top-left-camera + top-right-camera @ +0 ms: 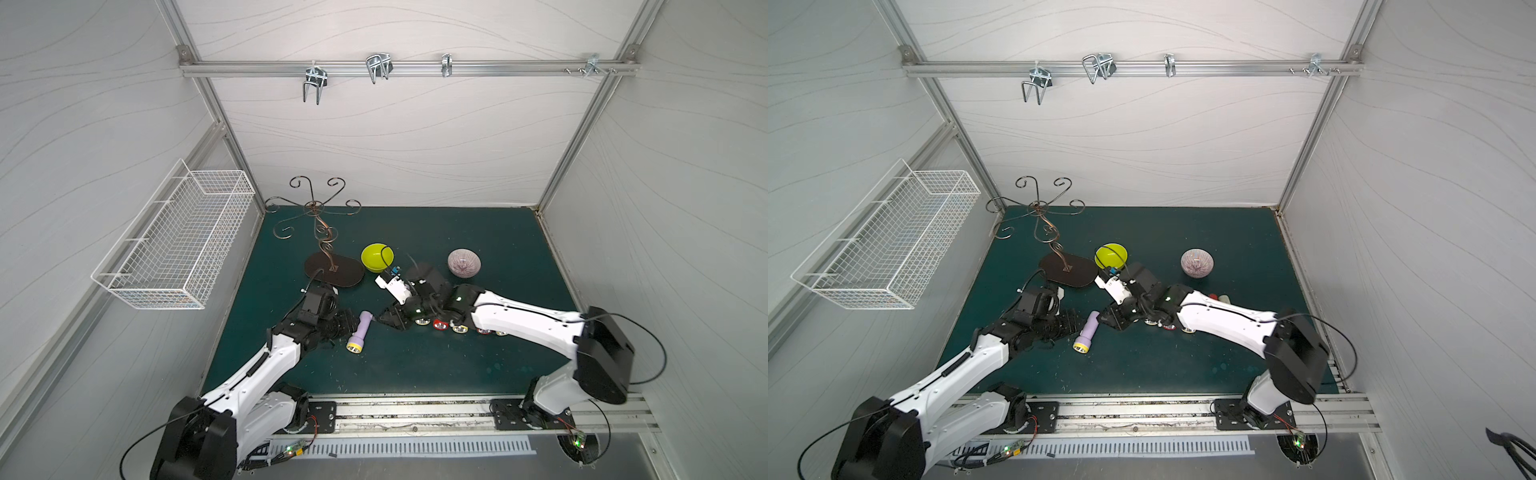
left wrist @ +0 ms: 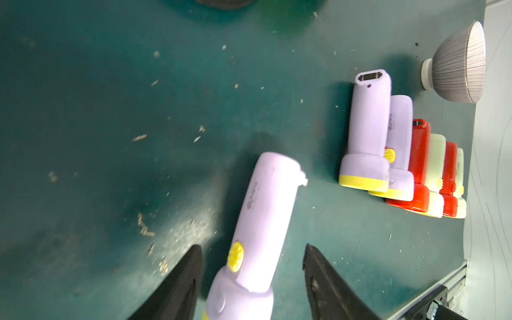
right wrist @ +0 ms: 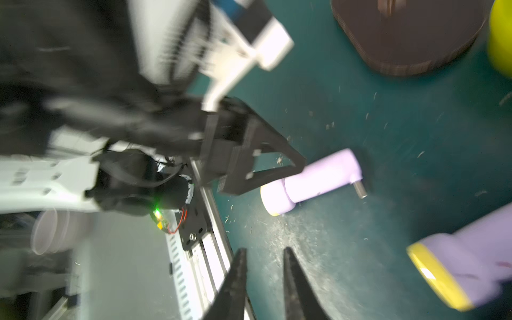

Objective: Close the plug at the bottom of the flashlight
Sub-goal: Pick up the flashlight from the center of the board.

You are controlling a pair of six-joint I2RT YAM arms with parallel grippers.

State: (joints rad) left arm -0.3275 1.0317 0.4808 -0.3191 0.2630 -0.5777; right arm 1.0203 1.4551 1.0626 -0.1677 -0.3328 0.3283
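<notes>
A small lilac plastic flashlight with a yellow lens ring [image 1: 360, 332] is seen lying on its side on the dark green worktop [image 1: 415, 365], between the two arms. A row of similar lilac, red and cream flashlights [image 2: 401, 166] lies near it.

The left gripper [image 2: 252, 246] is set astride the flashlight just behind its head. Its jaws are parted with a gap on each side in the left wrist view, so nothing is clamped. The right gripper [image 3: 265, 249] is shown with its jaws apart and empty, near the tail end.

At that tail a short metal plug prong [image 3: 359, 189] sticks out from the corner, so the plug is judged not yet folded in.

The body is judged light, rigid and smooth — likely to skid or roll on the worktop if pushed from one side only. A hold across the straight barrel, between the yellow switch [image 2: 235, 256] and the tail, is advised, with the head left free. The prong is best pressed flat with a closed fingertip. The hinge is small, so gentle force along its folding direction is suggested — a sideways push could twist the flashlight out of the hold.
</notes>
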